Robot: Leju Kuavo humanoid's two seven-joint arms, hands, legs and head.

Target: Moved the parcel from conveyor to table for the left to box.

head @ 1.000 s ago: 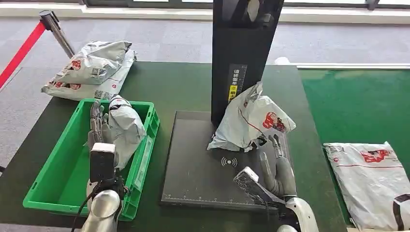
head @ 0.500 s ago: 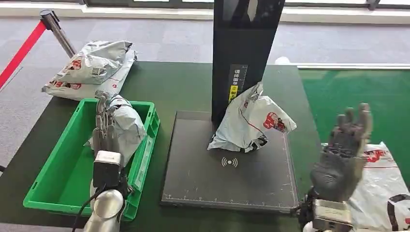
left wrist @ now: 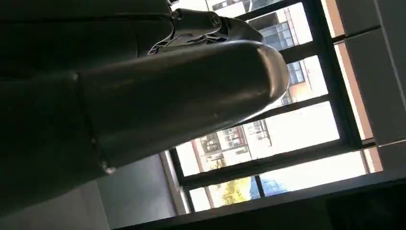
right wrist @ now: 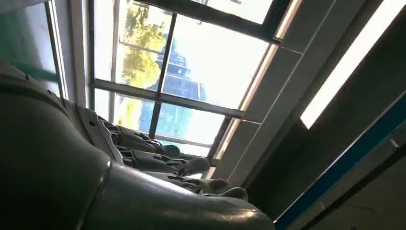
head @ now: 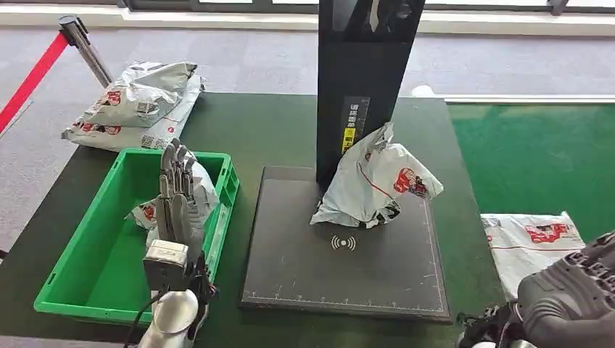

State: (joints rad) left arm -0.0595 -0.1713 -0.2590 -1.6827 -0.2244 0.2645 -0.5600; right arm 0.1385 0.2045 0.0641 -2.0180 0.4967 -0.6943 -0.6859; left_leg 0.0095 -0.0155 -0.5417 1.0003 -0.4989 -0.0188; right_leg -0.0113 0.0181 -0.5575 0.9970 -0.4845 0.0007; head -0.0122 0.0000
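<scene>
Head view: left hand (head: 176, 190), fingers straight and apart, beside the parcel (head: 201, 194) in the green bin (head: 87, 279), not gripping.

Glossy crinkled plastic parcel (head: 373, 181); smooth green plastic box (head: 94, 250).

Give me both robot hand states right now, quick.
Left robot hand: over the green bin, against the parcel; open, not gripping.
Right robot hand: holds nothing; open.
</scene>
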